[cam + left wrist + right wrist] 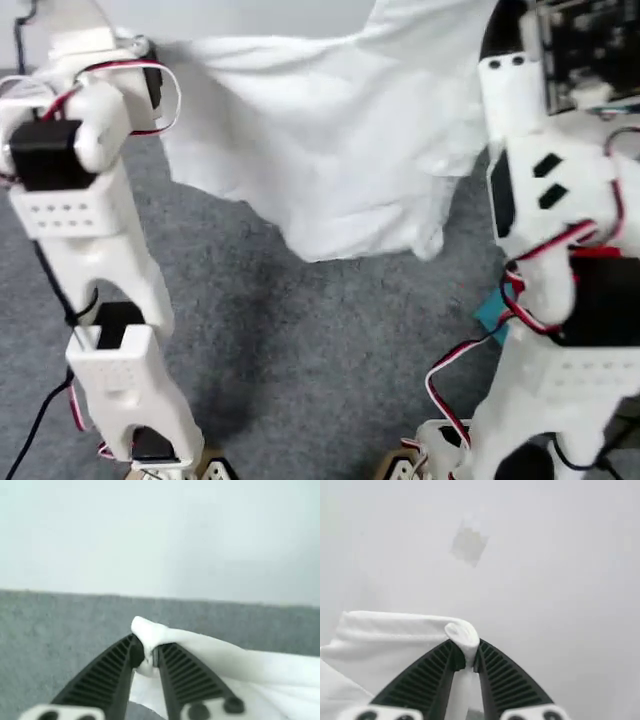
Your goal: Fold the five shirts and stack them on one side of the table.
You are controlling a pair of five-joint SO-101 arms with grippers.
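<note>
The left end effector (145,652) and right end effector (466,655) each pinch an edge of a white fabric shirt (330,140), which hangs between them over the grey felt worktop (300,350). They are probably spreading it; next, both arms need to lay it flat together.

The right claw (465,662) pinches a fold of white shirt (395,640).

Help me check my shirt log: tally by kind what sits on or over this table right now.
white shirt: 1
grippers: 2, left gripper and right gripper, each shut on the white shirt
teal object, too hidden to identify: 1
Total: 4
</note>
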